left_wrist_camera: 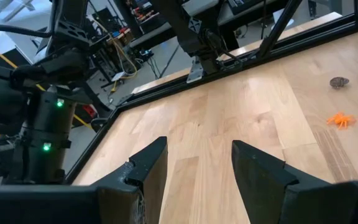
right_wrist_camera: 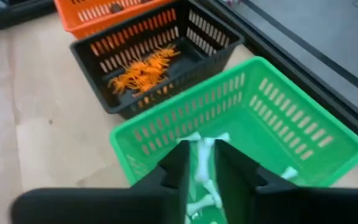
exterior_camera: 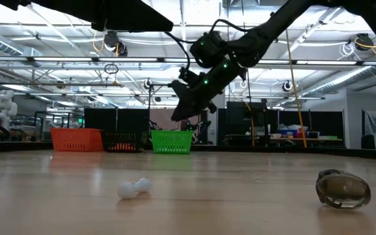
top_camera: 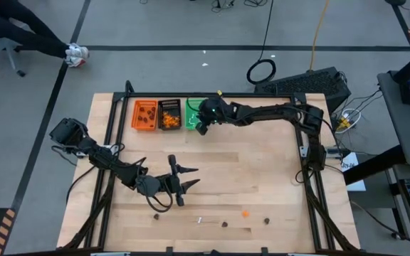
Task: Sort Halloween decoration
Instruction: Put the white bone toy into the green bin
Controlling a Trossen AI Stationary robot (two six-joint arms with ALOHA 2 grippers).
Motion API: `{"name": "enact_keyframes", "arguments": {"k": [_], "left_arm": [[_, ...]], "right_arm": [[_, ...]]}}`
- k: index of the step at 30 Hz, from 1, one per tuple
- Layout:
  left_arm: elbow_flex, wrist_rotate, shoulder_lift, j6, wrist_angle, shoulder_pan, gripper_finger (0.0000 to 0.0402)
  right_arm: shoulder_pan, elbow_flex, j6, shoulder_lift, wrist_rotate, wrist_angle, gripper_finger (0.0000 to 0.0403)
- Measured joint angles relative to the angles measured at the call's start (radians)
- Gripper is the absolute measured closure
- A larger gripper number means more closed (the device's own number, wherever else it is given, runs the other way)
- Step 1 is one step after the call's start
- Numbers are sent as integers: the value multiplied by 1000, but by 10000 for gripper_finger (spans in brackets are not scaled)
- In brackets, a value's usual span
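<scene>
Right gripper [right_wrist_camera: 201,165] over the green basket [right_wrist_camera: 303,134], a white bone [right_wrist_camera: 199,152] between its fingers.

We see its jaws narrowly apart around the bone, above other bones in that basket; whether they grip it we cannot tell. Orange spiders [right_wrist_camera: 143,70] fill the black basket [right_wrist_camera: 213,40] beside the orange basket [top_camera: 145,115]. Our left gripper [top_camera: 184,178] hangs mid-table, jaws apart and empty, near one orange spider [left_wrist_camera: 341,119] and a brown trinket [left_wrist_camera: 339,82].

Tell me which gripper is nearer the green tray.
Right. The right gripper hangs directly above the green tray; the left gripper is far off, over mid-table toward the near edge.
</scene>
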Motion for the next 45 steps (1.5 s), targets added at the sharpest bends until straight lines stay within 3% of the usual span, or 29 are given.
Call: {"name": "enact_keyframes", "arguments": {"k": [9, 14, 19, 22, 26, 30, 32, 36, 39, 45], "left_arm": [[0, 0, 0, -2, 8, -33, 224], [0, -8, -2, -4, 7, -68, 224], [0, -10, -2, -67, 7, -74, 224], [0, -8, -2, -105, 4, -71, 224], [8, 11, -2, -132, -9, -71, 224], [100, 6, 10, -217, -194, -74, 224], [165, 16, 38, -296, -340, -74, 224], [290, 151, 111, -444, -556, -87, 224], [359, 231, 163, -513, -630, -109, 224], [430, 315, 266, -497, -697, -160, 224]], "right_arm": [[4, 8, -32, -82, -26, -99, 239], [70, -25, -78, -257, -73, -242, 228], [227, -207, -38, -442, -55, -268, 235], [360, -377, 40, -548, 27, -139, 241], [552, -611, 92, -619, 114, 156, 246], [687, -765, 87, -599, 165, 443, 247], [734, -798, 82, -585, 190, 496, 248], [794, -802, 66, -560, 238, 509, 248], [823, -802, 44, -542, 241, 518, 248], [853, -802, 3, -512, 241, 540, 248]]}}
